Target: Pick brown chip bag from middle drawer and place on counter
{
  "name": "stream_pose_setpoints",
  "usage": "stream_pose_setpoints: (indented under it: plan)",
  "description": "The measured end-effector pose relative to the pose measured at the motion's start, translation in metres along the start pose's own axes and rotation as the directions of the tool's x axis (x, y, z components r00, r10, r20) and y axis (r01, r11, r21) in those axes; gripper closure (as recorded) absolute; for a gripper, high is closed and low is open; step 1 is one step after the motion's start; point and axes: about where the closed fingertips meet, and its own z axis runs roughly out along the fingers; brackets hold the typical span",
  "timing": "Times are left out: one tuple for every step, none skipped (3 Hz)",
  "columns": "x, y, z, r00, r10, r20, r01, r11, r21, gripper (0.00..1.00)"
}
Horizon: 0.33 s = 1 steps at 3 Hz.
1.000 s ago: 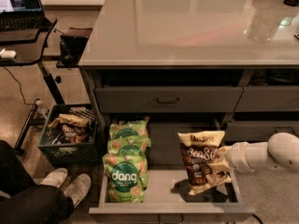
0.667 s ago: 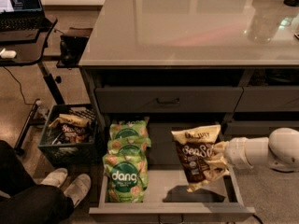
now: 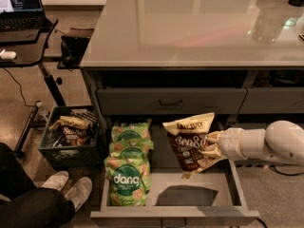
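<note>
A black desk (image 3: 26, 53) stands on a speckled brown floor (image 3: 76, 90). Below its right corner sits a dark crate (image 3: 46, 146). Past its right edge, the glossy counter (image 3: 190, 32) reflects ceiling lights, and the gripper (image 3: 212, 144) hangs over the open middle drawer (image 3: 171, 215)

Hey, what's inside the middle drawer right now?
Overlapping green dang bags lie at the left of the middle drawer, covering the floor there; its right floor is bare. The gripper holds the brown chip bag above it, hiding the drawer's back part.
</note>
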Motion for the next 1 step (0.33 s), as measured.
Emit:
stream_pose_setpoints:
  plan:
    - [-0.0006,-0.0001,0.0003,1.0,-0.002,0.001,0.002,1.0,0.0,1.0]
